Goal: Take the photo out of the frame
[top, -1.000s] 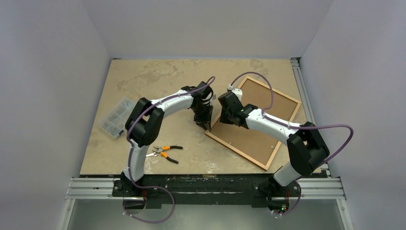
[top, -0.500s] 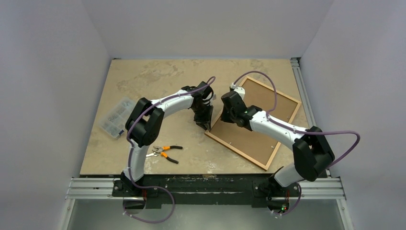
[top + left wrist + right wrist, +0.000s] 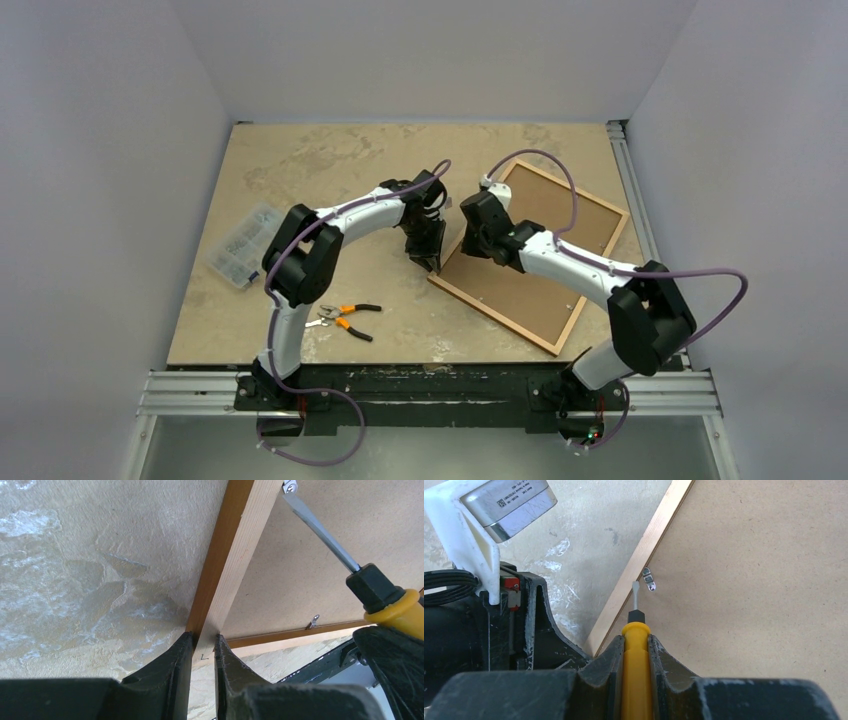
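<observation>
The orange-brown wooden frame lies face down right of centre. The photo shows only its plain brown board back inside it; its picture side is hidden. My left gripper is shut on the frame's left moulding near the near corner, also seen in the top view. My right gripper is shut on a yellow-handled screwdriver. The blade tip sits just beside a small metal clip at the frame's left edge. From the left wrist, the screwdriver reaches to that clip.
Orange-handled pliers lie near the front edge, left of centre. A clear plastic parts box sits at the table's left side. A second clip sits on the frame's near rail. A metal rail runs along the table's right edge, and walls close in on three sides.
The right arm's elbow and its purple cable have shifted a little to the right, the wrist staying by the frame's left edge. The left arm has not moved.
</observation>
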{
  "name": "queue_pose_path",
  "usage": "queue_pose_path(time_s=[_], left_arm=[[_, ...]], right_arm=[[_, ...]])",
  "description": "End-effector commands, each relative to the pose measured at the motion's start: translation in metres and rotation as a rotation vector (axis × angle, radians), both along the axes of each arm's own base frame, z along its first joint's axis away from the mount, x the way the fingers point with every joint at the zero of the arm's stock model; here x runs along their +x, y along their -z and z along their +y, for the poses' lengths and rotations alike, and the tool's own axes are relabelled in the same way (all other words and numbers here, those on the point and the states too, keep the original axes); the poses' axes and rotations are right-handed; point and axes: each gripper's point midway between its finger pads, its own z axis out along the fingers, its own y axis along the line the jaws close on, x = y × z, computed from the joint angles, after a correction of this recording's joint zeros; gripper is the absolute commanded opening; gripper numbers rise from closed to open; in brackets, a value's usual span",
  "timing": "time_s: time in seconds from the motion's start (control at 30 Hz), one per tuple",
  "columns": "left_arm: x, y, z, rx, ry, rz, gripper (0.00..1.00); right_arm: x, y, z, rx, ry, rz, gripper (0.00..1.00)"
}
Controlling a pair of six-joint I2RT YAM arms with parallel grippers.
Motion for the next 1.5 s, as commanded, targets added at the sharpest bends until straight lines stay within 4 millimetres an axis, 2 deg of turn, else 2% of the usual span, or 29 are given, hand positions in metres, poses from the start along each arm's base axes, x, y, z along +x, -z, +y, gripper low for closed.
queue_pose_path(time_s=[0.0, 0.33, 0.57, 0.97, 1.2, 1.37, 1.47], left_arm=[[0.005, 0.004, 0.005, 0.044, -0.019, -0.006, 0.07], [0.005, 0.006, 0.006, 0.052, -0.018, -0.006, 0.07], [0.005, 0.006, 0.006, 0.053, -0.018, -0.006, 0.07], [0.005, 0.008, 0.008, 0.062, -0.022, -0.005, 0.07], [0.005, 0.01, 0.009, 0.07, -0.023, -0.003, 0.06], [0.006, 0.011, 0.01, 0.077, -0.023, -0.005, 0.06], [0.006, 0.01, 0.01, 0.076, -0.023, -0.004, 0.06]], right_arm=[[0.002, -0.013, -0.004, 0.023, 0.028, -0.037, 0.0], [-0.001, 0.003, 0.002, 0.043, 0.009, -0.012, 0.0], [0.007, 0.008, 0.003, 0.024, 0.008, -0.02, 0.0], [0.006, 0.018, -0.029, -0.135, 0.131, 0.028, 0.0], [0.011, 0.019, -0.032, -0.155, 0.135, 0.007, 0.0], [0.011, 0.023, -0.045, -0.249, 0.168, 0.038, 0.0], [0.008, 0.01, -0.044, -0.224, 0.148, 0.016, 0.0]])
